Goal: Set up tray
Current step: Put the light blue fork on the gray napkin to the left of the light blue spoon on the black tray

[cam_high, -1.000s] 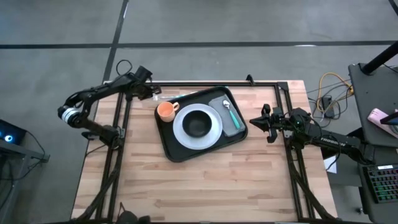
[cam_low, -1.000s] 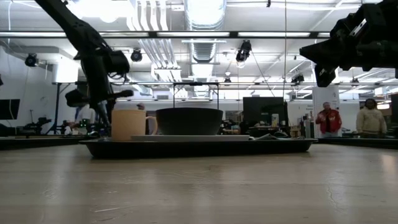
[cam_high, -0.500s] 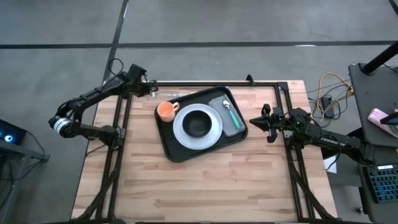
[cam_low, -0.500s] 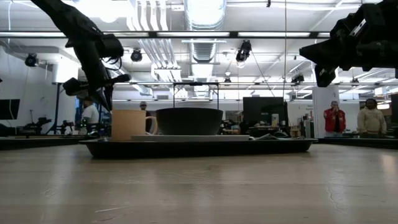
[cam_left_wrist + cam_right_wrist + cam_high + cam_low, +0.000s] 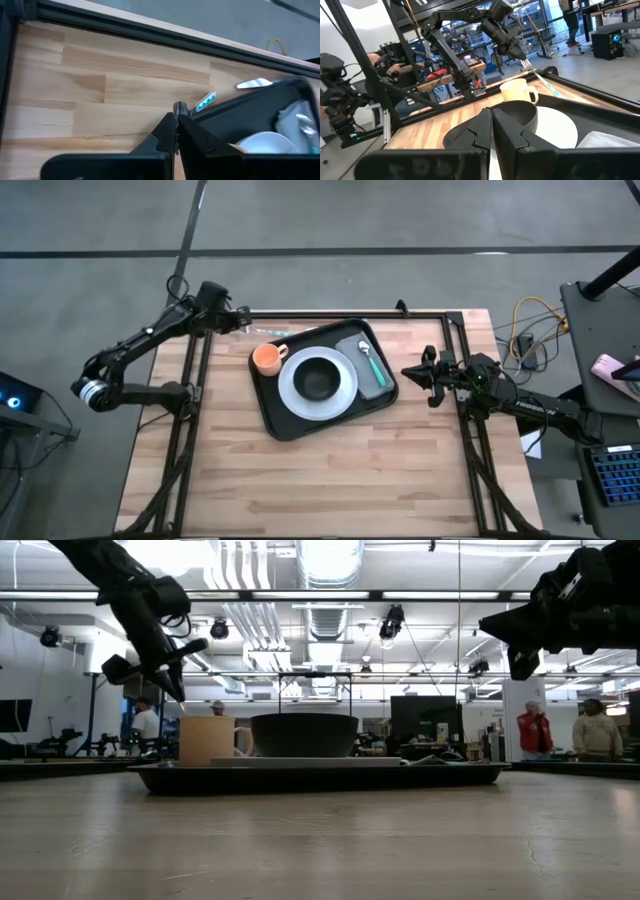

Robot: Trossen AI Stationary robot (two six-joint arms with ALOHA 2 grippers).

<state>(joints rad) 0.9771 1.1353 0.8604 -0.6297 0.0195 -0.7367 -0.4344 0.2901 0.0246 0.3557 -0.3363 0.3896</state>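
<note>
The black tray (image 5: 268,412) lies on the wooden table's far middle. It holds an orange cup (image 5: 266,358), a white plate (image 5: 290,385) with a black bowl (image 5: 317,378), and a grey cloth (image 5: 378,385) with a spoon (image 5: 368,356) on it. My left gripper (image 5: 243,326) is raised by the tray's far left corner, shut on a teal-handled utensil (image 5: 205,101); I cannot tell which kind. My right gripper (image 5: 407,373) hangs shut and empty just right of the tray. My left gripper pinches the utensil's near end (image 5: 179,107) between its two fingertips. The utensil runs on ahead of the fingers toward the tray, its teal handle at the far end (image 5: 255,83). In the low view the gripper (image 5: 170,680) is above cup height, so the utensil is clear of the table.
A black frame rail (image 5: 430,315) runs along the table's far edge, with arm mounts at both sides. Bare wood (image 5: 330,480) fills the near half of the table. People (image 5: 530,730) stand in the room far behind the table.
My left gripper has risen beside the tray's far left corner, staying shut on the utensil, while its arm has swung toward the table's left edge. My right gripper has kept still.
</note>
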